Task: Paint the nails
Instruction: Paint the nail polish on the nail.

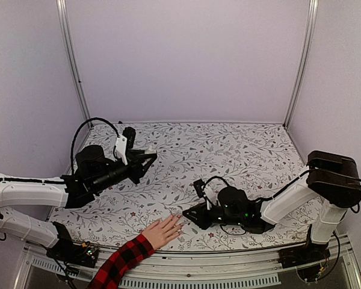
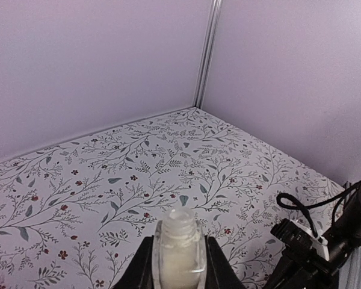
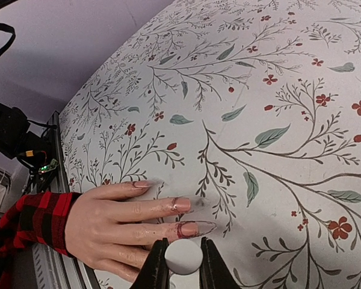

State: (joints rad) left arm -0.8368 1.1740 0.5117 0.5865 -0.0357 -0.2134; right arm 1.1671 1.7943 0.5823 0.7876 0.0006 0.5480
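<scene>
My left tool (image 2: 179,268), at nine o'clock, clamps the open bottle (image 2: 180,241) aside (steady for dipping). My right tool (image 3: 183,268) pinches the white cap (image 3: 183,256) near the nails (image 3: 189,229) at six o'clock.

The floral table cover (image 1: 240,150) lies open across its middle and far right, with room for a gripper to pass. At the near edge a person's hand (image 1: 163,230) lies flat and blocks that strip. The right gripper (image 1: 188,217), pinching a white cap (image 3: 183,256), sits just beside its fingertips, perhaps touching. The left gripper (image 1: 149,158), clamping an uncapped bottle (image 2: 179,253), hangs over the left side. Walls close three sides.
</scene>
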